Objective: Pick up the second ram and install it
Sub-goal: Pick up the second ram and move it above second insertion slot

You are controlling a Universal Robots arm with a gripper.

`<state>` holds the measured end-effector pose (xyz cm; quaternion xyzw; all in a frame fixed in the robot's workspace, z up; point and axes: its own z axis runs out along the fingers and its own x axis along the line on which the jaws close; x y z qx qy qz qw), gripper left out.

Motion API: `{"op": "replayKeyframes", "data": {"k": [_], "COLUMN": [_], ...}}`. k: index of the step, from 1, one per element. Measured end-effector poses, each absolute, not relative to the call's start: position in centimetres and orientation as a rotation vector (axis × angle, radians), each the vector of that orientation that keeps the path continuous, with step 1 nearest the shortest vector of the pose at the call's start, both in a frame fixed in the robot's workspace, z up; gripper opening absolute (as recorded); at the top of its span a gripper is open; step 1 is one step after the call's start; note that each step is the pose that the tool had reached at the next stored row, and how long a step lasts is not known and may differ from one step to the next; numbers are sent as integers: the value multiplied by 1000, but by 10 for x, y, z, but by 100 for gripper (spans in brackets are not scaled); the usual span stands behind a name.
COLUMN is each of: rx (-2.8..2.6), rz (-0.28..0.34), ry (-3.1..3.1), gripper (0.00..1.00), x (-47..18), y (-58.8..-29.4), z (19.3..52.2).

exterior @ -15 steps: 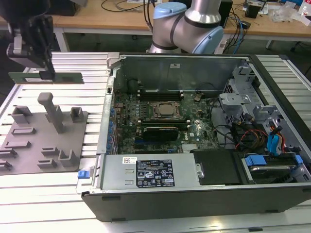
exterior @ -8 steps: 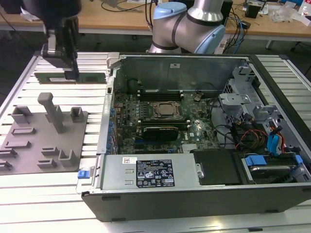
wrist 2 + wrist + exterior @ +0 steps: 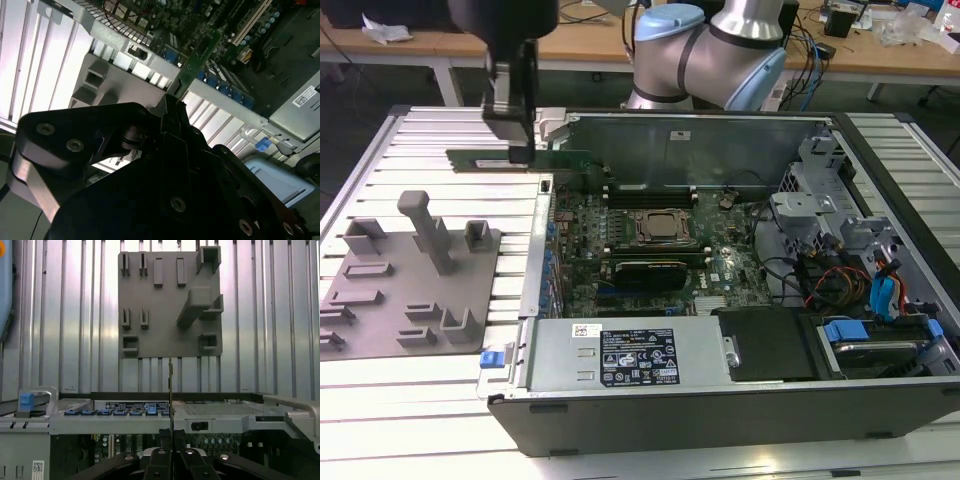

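**Exterior view.** A slatted metal counter [image 3: 430, 130] carries an open computer case [image 3: 720, 420] lying on its side. Wooden benches stand behind it. A grey tray [image 3: 380, 320] with upright posts lies on the counter at the exterior view's left, just beside the case. Inside the case, the processor socket [image 3: 660, 228] sits near the middle of the board, and the power supply [image 3: 620, 355] lies along the near wall. The robot arm [image 3: 720, 50] rises behind the case. The pincer [image 3: 520, 150] hangs over the far left corner of the case, clenched on the ram stick [image 3: 570, 160]. The stick is held level in the air, clear of the tray. One end reaches over the case rim; the other end is over the counter.

**Second wrist view.** The dark pincer [image 3: 170, 100] grips the ram stick [image 3: 197, 62] near its middle. The green board extends away from the fingers over the case wall, with the circuit board [image 3: 200, 15] beyond it. The tray [image 3: 100, 85] lies beside the case.

**First wrist view.** The ram stick [image 3: 170, 390] appears edge-on as a thin line rising from the closed pincer [image 3: 171, 455]. The line crosses the case wall [image 3: 125, 412]. The tray [image 3: 165, 315] lies on the counter [image 3: 75, 315] beyond.
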<state>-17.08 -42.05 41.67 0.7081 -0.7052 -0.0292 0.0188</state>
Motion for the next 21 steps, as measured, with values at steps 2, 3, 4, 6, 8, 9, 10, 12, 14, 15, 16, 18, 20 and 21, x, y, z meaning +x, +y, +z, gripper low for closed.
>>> {"op": "replayKeyframes", "data": {"k": [2,3,4,6,8,9,10,12,14,15,16,18,20,21], "rx": [2197,2197,2197,2196,2196,2195,2195,2194,2194,2193,2193,2192,2192,2191], "rz": [-93,-93,-94,-95,-97,-97,-98,-99,-101,-101,-102,-103,-104,-105], "ry": [-2189,-2188,-2188,-2187,-2187,-2186,-2186,-2185,-2185,-2185,-2184,-2184,-2183,-2183], "gripper": [13,13,13,13,13,13,13,13,13,13,13,13,13,13], "x": [-157,-152,-145,-134,-125,-121,-114,-103,-90,-84,-78,-72,-61,-54], "y": [-420,-420,-420,-420,-420,-420,-420,-420,-420,-420,-420,-420,-420,-420], "z": [417,417,417,417,417,417,417,417,417,417,417,417,417,417]}}
